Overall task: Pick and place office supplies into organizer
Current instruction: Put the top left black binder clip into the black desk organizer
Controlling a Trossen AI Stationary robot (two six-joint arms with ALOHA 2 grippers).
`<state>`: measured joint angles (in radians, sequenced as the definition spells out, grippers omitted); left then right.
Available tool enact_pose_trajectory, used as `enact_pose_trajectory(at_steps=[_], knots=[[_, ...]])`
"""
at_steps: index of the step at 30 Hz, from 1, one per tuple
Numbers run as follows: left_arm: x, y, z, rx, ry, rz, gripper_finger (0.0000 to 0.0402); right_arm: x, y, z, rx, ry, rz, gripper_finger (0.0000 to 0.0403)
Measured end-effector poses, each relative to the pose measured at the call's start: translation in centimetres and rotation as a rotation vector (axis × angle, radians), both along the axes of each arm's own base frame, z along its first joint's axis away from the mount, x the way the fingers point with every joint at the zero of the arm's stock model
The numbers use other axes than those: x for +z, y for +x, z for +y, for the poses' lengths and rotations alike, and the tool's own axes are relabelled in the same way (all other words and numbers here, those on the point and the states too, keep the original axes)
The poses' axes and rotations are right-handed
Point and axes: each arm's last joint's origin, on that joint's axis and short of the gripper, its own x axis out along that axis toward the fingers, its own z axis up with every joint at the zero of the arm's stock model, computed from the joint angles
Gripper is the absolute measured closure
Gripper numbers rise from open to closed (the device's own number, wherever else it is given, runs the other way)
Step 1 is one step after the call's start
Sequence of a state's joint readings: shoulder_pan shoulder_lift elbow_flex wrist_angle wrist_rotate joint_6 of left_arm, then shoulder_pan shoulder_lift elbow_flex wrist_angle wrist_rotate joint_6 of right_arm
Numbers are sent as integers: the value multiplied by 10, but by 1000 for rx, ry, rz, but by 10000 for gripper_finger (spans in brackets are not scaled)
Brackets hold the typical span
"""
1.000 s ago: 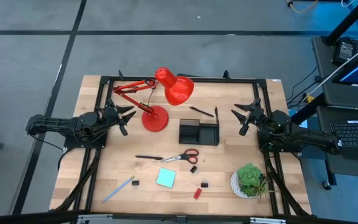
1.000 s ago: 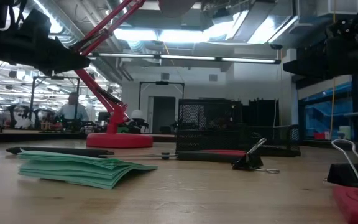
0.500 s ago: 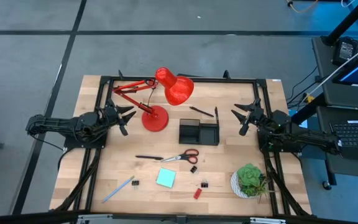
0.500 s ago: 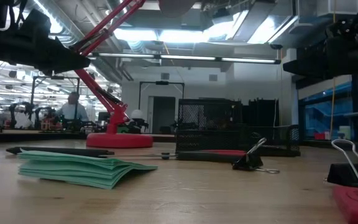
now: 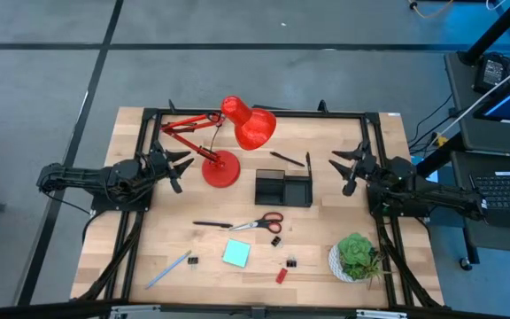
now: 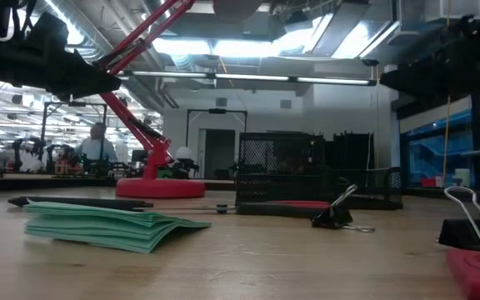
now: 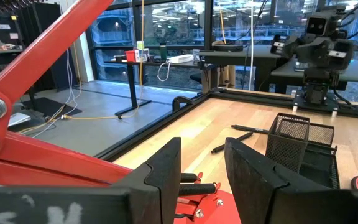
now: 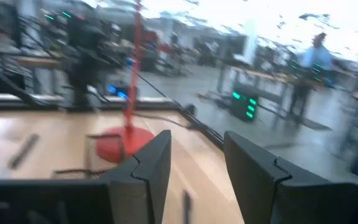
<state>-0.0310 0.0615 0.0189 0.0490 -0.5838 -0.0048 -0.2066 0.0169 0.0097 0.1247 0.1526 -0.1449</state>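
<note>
High view: we see scissors (image 5: 259, 223), sticky pad (image 5: 235, 254) w/ pens loose on bench (image 5: 326, 239), short of organizer (image 5: 283, 189); left gripper (image 5: 177, 162) & right gripper (image 5: 344, 167) empty, apart. Low view: pad (image 6: 107, 225) looks light, floppy; pinch edges. Wrist views: both released.

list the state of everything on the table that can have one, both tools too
left tool: open, empty, beside the lamp base
right tool: open, empty, right of the organizer
organizer: upright, a black pen partly inside
scissors: flat on the table, blades shut
sticky-note pad: flat, out of the organizer
light-blue pen: lying loose near the front edge
lamp: standing, head tipped down
</note>
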Motion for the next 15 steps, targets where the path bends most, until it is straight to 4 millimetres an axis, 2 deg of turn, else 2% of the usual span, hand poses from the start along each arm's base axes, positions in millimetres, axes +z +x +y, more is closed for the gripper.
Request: enact_pose_trajectory(at_steps=[6,15], knots=[[0,0,0,0,0,0,284,9,0,6,194,-53,-86,251],[0,0,0,0,0,0,284,17,-2,7,221,5,-187,251]])
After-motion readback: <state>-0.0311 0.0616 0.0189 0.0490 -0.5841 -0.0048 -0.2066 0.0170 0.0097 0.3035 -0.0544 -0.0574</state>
